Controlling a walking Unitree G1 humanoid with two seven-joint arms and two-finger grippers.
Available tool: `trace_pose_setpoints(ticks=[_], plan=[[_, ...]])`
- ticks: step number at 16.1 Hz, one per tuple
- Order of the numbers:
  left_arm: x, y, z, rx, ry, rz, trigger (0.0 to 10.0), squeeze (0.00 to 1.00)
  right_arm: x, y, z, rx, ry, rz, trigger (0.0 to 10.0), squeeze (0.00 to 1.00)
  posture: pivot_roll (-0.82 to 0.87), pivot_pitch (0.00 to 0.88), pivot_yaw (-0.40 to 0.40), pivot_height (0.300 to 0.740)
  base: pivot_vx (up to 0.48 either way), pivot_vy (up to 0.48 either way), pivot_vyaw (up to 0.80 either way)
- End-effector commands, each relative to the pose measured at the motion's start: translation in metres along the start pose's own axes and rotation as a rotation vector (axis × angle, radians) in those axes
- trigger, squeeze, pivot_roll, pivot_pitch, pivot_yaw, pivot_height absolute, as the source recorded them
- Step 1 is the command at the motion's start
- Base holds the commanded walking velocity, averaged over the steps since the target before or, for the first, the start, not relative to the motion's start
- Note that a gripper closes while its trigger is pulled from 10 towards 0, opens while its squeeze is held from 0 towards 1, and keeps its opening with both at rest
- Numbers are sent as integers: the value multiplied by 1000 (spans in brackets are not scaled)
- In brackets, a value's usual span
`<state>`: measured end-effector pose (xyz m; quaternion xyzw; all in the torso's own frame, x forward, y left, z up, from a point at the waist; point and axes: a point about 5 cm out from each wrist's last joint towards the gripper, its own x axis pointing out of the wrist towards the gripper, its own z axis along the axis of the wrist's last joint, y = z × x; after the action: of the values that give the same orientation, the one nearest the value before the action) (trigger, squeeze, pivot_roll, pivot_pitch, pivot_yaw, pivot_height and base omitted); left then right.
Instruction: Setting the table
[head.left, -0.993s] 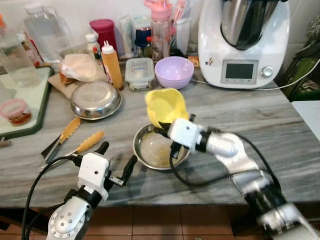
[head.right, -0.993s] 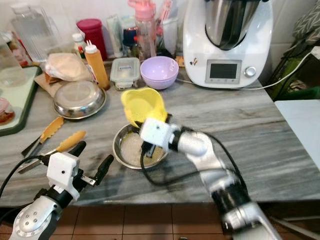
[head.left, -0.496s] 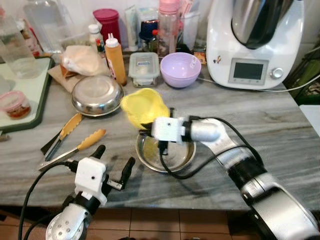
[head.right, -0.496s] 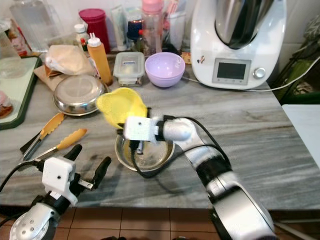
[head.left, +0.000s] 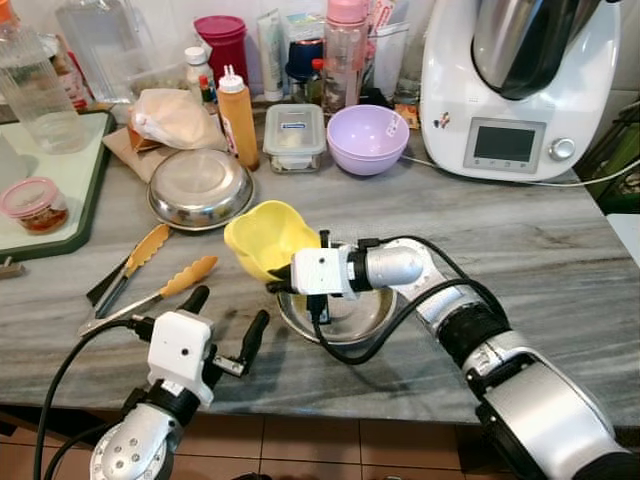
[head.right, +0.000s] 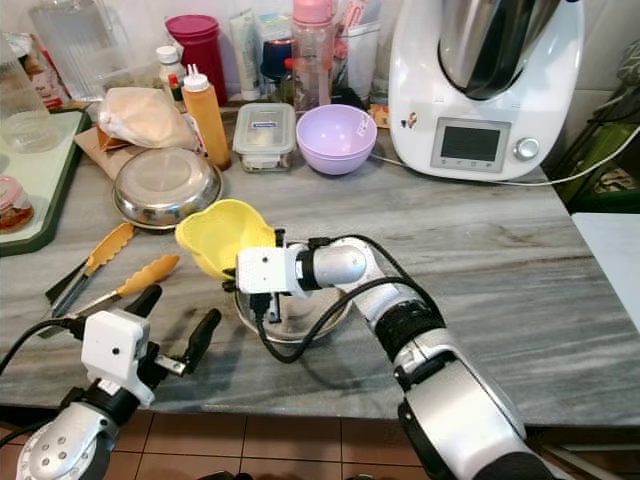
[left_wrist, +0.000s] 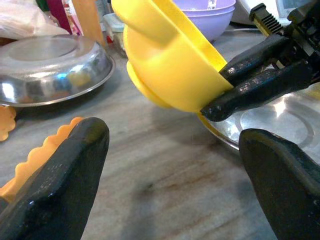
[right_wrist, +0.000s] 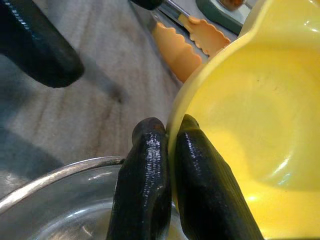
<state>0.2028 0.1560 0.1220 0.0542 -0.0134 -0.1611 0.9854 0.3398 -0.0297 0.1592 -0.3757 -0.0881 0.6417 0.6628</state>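
- My right tool is clamped on the rim of the yellow bowl, one finger outside the wall and one inside; the right wrist view confirms the pinch.
- The yellow bowl is off the table, tilted, projecting from the tool tips toward my left side, above the far left edge of the steel bowl.
- The steel bowl sits directly under the right tool and looks empty; I judge the yellow bowl has just been brought lower, not yet placed.
- My left tool hovers low over the table edge with fingers spread wide and nothing between them; the yellow bowl hangs just ahead of it in the left wrist view.
- The orange-handled tongs lie just beyond the left tool, untouched.
- A second, upturned steel bowl, the lilac bowl and a lidded container stand well beyond both tools, not laid out.
- Assessment: early stage. One bowl is in hand; no place setting is visible. Setting down this bowl and laying out the remaining ware are outstanding.
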Motion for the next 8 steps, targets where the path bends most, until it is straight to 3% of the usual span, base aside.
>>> trace_pose_setpoints(ticks=[1, 2, 3, 4, 5, 8], plan=[[0, -1, 2, -4, 0, -4, 10000, 0, 1, -5, 4, -6, -18, 10, 10000, 0, 8, 132, 7, 740, 0, 0, 0], [0, -1, 1, -5, 1, -4, 10000, 0, 1, -5, 4, 6, -25, 18, 10000, 0, 8, 132, 7, 740, 0, 0, 0], [0, -1, 1, -5, 0, -4, 10000, 0, 2, -5, 5, 8, -26, 16, 10000, 318, 8, 132, 7, 740, 0, 0, 0], [0, -2, 1, -6, 0, -4, 10000, 0, 2, -6, 5, 8, -24, 14, 10000, 843, 10, 129, 4, 740, 0, 0, 0], [1, -2, 1, -6, 0, -3, 10000, 0, 3, -6, 4, 5, -23, 16, 10000, 1000, 11, 129, 4, 740, 0, 0, 0], [1, -3, 0, -10, 1, -2, 10000, 0, 3, -4, 3, -2, -16, 24, 10000, 1000, 12, 129, 3, 740, 0, 0, 0]])
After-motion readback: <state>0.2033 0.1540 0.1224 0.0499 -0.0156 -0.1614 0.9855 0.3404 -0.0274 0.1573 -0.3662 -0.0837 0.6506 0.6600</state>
